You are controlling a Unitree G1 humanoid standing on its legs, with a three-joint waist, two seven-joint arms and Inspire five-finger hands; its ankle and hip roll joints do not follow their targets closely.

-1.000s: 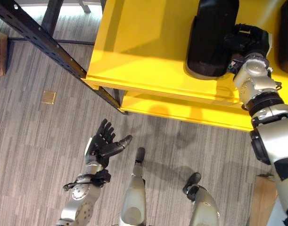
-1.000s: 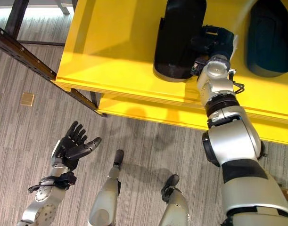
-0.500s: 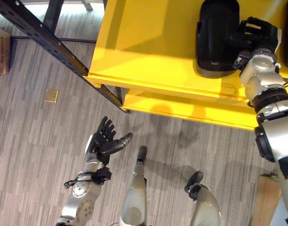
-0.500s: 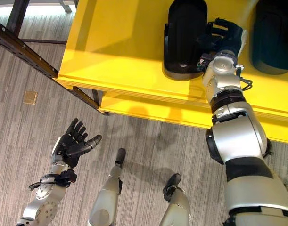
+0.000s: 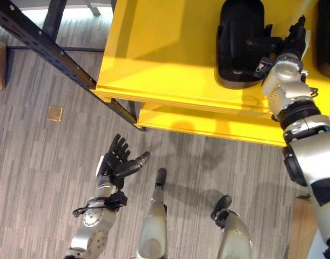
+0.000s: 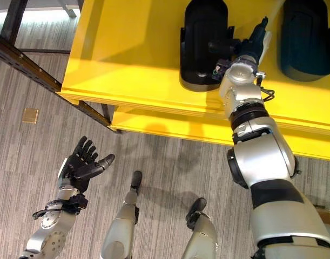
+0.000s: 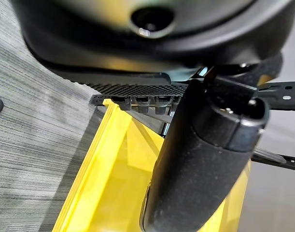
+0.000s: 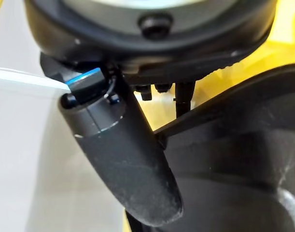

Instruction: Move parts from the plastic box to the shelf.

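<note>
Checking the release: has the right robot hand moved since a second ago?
Yes. The right robot hand has opened off the black part on the yellow shelf, fingers now straighter.

black part [image 5: 241,43] on yellow shelf [image 5: 165,59] (robot hand [image 5: 290,42] beside)

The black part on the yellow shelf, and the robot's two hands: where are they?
black part [image 5: 237,38]: left eye view, its top face.
right hand [image 6: 250,39]: right eye view, its back.
left hand [image 5: 113,164]: left eye view, its palm.
</note>
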